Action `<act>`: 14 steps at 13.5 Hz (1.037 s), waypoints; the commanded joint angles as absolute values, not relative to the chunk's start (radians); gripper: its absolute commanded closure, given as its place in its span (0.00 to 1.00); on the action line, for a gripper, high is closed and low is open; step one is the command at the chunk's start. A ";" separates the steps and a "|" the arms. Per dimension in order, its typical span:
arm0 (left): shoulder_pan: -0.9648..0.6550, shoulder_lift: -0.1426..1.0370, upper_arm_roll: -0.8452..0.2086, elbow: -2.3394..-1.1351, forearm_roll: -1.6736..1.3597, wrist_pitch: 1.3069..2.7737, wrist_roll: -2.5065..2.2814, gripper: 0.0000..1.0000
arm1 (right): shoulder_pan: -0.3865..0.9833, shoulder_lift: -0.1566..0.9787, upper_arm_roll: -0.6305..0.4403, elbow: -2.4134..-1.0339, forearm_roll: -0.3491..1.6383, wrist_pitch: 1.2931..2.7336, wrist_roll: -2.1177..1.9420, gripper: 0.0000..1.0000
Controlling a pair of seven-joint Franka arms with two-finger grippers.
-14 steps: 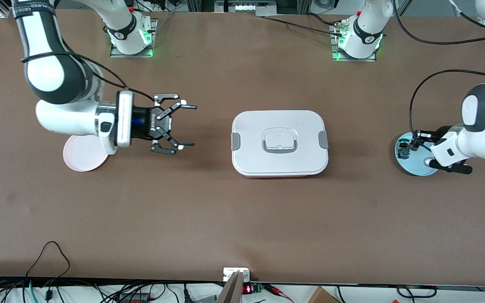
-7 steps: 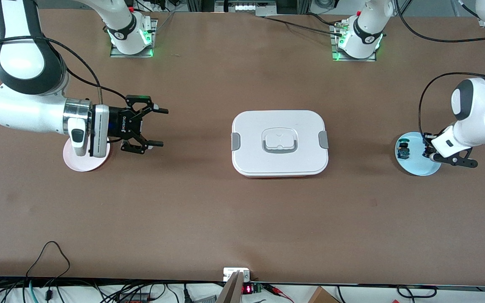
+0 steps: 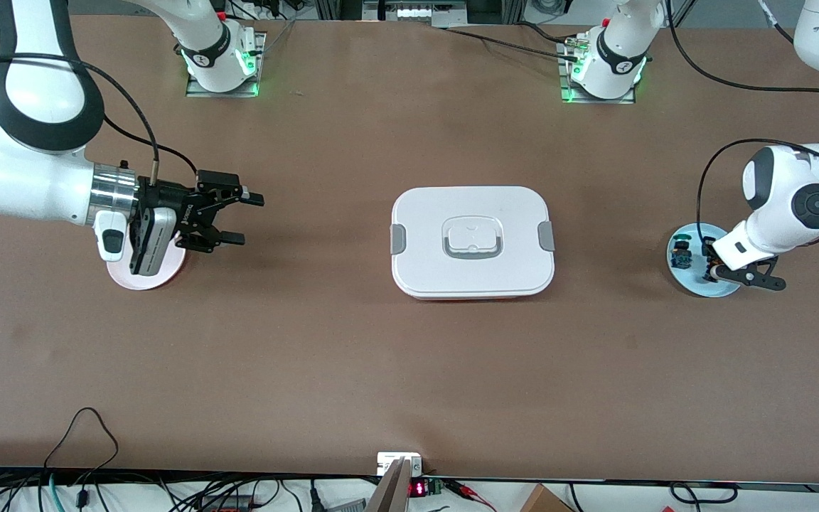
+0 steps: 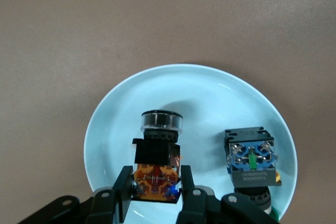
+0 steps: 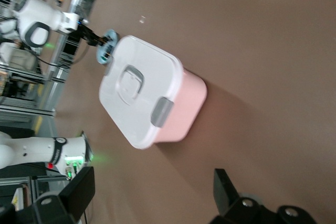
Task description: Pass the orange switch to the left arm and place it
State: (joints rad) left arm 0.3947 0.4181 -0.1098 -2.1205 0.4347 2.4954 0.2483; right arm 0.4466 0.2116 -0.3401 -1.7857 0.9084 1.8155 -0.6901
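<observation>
Comparing with a second ago, the right gripper [image 3: 235, 217] has drawn back toward the pink plate [image 3: 141, 279], fingers wide and empty, while the left gripper [image 4: 156, 191] has settled low on the blue plate [image 4: 210, 98]. Its fingers are closed on the orange switch [image 4: 156, 174], which sits between them, so releasing it there seems next; the box [image 3: 472, 242] stands mid-counter.

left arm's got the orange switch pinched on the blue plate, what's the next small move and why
Probably open the left fingers to let the switch go. The left pincer is shut on the orange switch, which seems still low over the light-blue plate, close beside the blue switch. Releasing before rising leaves the orange one on the plate.
</observation>
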 commanded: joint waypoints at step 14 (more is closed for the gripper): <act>0.439 0.347 -0.201 -1.970 0.486 2.390 0.342 0.00 | 0.413 0.199 -0.330 -1.603 -0.090 1.439 -0.080 0.00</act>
